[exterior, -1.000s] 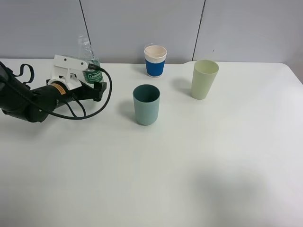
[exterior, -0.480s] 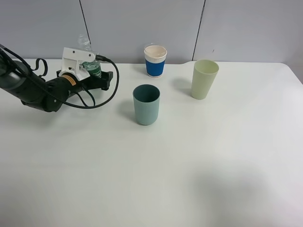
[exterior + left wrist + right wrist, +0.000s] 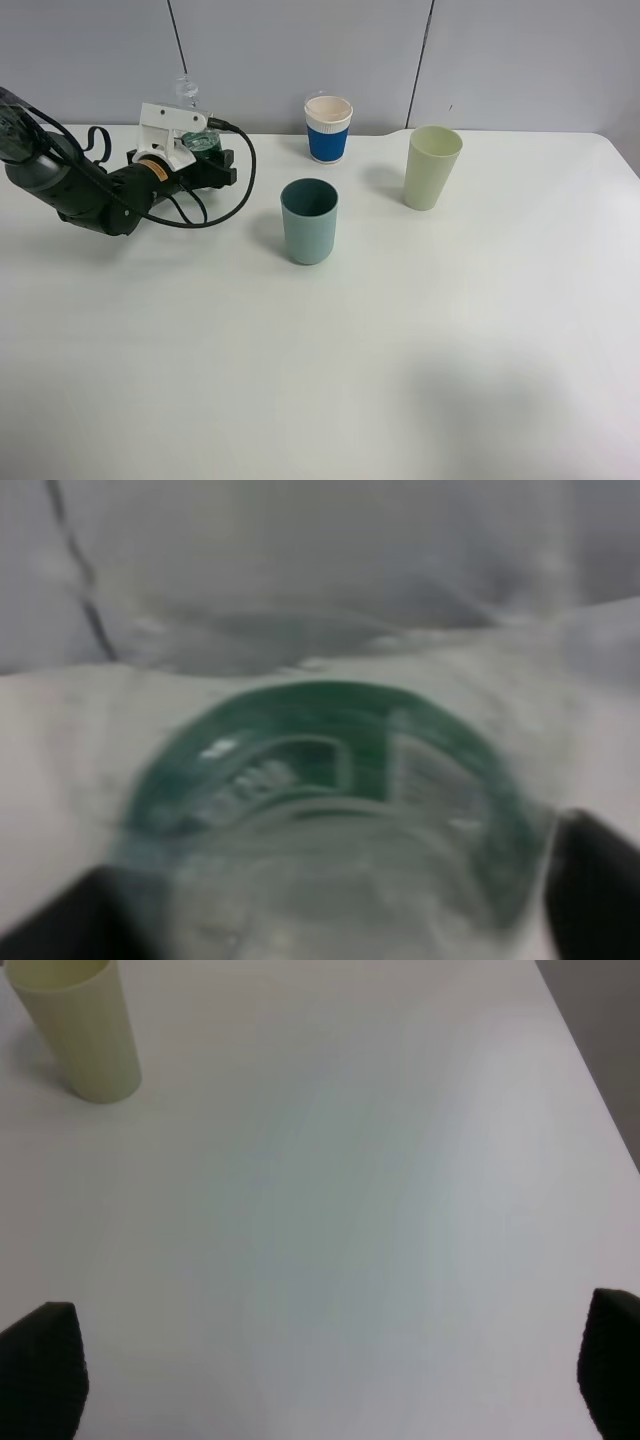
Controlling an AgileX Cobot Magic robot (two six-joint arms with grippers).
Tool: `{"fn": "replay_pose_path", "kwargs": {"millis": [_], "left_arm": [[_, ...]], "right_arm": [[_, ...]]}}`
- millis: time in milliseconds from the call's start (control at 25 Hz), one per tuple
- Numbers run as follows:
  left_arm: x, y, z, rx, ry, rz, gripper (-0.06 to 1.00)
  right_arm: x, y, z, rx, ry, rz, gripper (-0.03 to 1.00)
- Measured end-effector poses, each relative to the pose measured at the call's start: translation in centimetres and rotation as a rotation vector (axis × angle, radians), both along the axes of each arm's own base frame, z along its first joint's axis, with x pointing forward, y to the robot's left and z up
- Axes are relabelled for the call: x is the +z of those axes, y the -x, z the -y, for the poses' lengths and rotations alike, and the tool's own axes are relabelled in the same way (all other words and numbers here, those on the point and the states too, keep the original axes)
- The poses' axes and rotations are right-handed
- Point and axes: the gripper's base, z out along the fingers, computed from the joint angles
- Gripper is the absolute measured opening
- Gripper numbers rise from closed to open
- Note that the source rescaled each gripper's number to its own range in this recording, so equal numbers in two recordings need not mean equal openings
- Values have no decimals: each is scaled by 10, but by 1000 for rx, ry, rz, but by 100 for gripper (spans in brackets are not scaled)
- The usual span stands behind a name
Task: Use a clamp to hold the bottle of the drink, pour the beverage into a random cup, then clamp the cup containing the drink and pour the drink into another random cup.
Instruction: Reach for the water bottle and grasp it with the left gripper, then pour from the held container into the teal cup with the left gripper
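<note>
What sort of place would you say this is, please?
Probably a robotics lab test bench: a plain white table, grey partition panels behind it, and a cabled black robot arm reaching over the tabletop.

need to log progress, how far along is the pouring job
Done: the left gripper is around the bottle. In hand: it looks clamped on it, bottle not yet over a cup. Left: both pours; the teal cup and blue-banded cup stand untouched.
</note>
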Motion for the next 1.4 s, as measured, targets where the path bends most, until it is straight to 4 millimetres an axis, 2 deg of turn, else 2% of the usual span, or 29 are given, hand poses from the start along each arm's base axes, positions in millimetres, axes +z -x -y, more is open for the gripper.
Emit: {"fn": "replay_pose_path", "kwargs": {"millis": [40, 560, 760, 1000, 1120, 1400], "left_arm": [[0, 0, 0, 0, 0, 1, 0], [4, 0, 1, -9, -44, -17, 0], [18, 2, 2, -31, -127, -75, 0], [50, 5, -1, 4, -164, -70, 0], [62, 13, -1, 31, -176, -55, 0], [76, 40, 11, 44, -265, -54, 0]], "right_arm": [[0, 0, 0, 0, 0, 0, 95], [0, 0, 0, 0, 0, 0, 95], [0, 0, 0, 0, 0, 0, 95], [0, 0, 0, 0, 0, 0, 95], [0, 0, 0, 0, 0, 0, 95], [0, 0, 0, 0, 0, 0, 95]]}}
